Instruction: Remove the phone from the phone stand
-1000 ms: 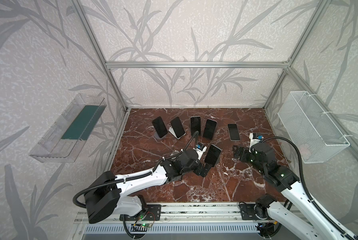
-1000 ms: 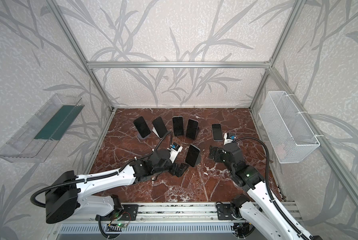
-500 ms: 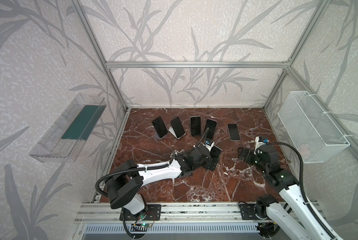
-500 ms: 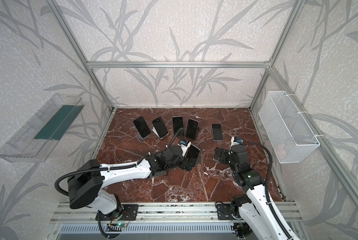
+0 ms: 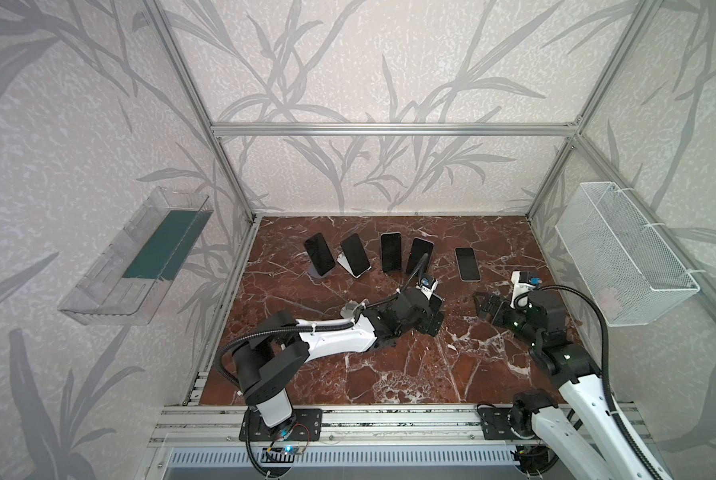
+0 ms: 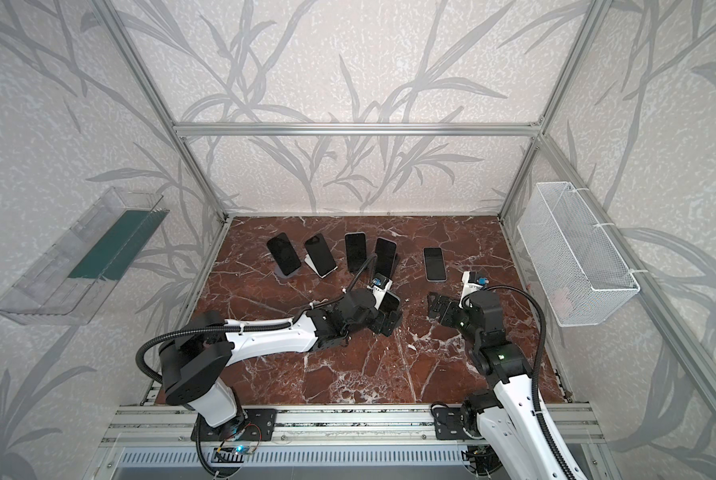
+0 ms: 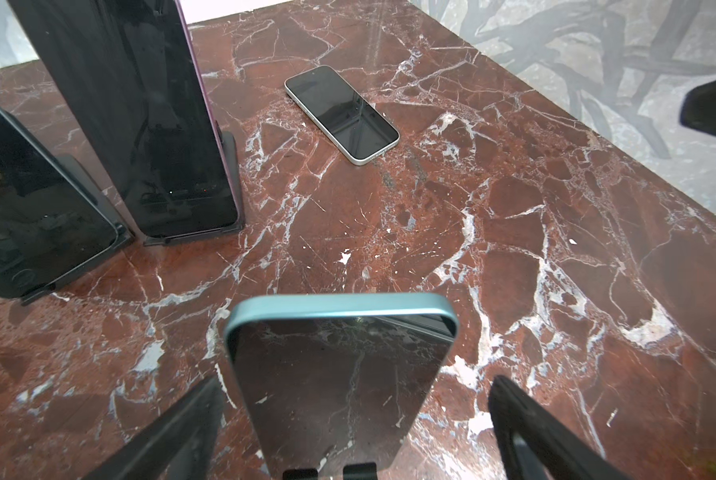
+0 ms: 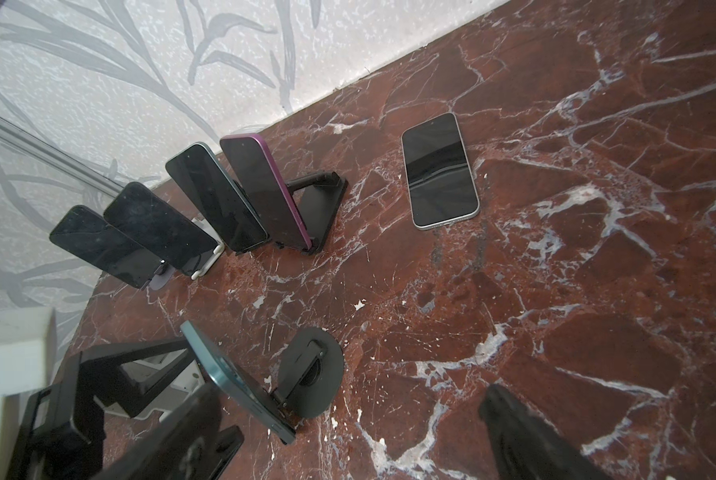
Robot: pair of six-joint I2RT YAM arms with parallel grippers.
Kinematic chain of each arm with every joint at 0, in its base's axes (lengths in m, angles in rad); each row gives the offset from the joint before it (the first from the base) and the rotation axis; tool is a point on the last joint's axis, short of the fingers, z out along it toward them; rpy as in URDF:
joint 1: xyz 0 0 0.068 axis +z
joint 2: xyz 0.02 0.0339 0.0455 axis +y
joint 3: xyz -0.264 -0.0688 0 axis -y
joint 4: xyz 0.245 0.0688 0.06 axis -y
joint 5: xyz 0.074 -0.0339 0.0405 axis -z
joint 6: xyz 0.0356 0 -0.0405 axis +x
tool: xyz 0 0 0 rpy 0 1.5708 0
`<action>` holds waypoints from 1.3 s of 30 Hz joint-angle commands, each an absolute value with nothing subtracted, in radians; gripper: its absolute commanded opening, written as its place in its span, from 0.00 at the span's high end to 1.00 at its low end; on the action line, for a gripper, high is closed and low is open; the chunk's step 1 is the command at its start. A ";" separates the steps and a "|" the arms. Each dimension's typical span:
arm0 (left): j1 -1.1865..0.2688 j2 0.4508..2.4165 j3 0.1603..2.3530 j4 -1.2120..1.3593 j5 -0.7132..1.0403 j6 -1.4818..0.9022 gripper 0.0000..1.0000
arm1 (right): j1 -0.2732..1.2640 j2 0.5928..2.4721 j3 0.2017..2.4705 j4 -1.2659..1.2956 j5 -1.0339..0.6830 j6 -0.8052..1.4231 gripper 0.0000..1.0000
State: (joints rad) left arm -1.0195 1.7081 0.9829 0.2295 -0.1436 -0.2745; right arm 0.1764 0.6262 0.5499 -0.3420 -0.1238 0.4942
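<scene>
Teal phone (image 7: 335,374) bracketed by the wide-open left gripper (image 7: 354,384), still propped on its phone stand (image 8: 310,374).

Since a second ago, the left gripper has been brought forward from short of the phone to either side of it; nothing is gripped. The phone's top edge between the spread fingers is seen best in the left wrist view. The stand's round base is shown only by the right wrist view and is hidden under the gripper in both top views. The right gripper (image 5: 489,309) is held open and empty, apart to the right. Farther back, a purple phone (image 7: 140,116) is stood upright and a silver phone (image 7: 341,112) is laid flat.
</scene>
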 commanded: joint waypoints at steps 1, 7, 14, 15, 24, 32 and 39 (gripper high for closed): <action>-1.023 1.734 1.012 0.281 -0.189 -0.242 0.01 | 0.173 0.608 0.534 -0.325 -0.135 0.469 0.03; -1.023 1.772 1.019 0.335 -0.204 -0.213 0.01 | 0.173 0.615 0.531 -0.307 -0.147 0.468 0.03; -1.023 1.802 1.034 0.343 -0.218 -0.215 0.04 | 0.173 0.623 0.526 -0.296 -0.156 0.460 0.03; -1.023 1.802 1.031 0.351 -0.214 -0.214 0.04 | 0.173 0.626 0.526 -0.298 -0.154 0.459 0.03; -1.019 1.824 1.037 0.376 -0.184 -0.212 0.15 | 0.173 0.629 0.522 -0.288 -0.164 0.458 0.04; -1.004 1.810 0.989 0.421 -0.157 -0.197 0.19 | 0.173 0.630 0.517 -0.286 -0.169 0.458 0.04; -0.988 1.801 0.974 0.423 -0.101 -0.185 0.25 | 0.173 0.629 0.524 -0.292 -0.167 0.455 0.04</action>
State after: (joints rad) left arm -0.9943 1.8111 0.9867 0.4061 -0.1337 -0.2035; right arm 0.1764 0.6315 0.5243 -0.3103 -0.1589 0.4694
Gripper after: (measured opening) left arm 0.752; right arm 0.962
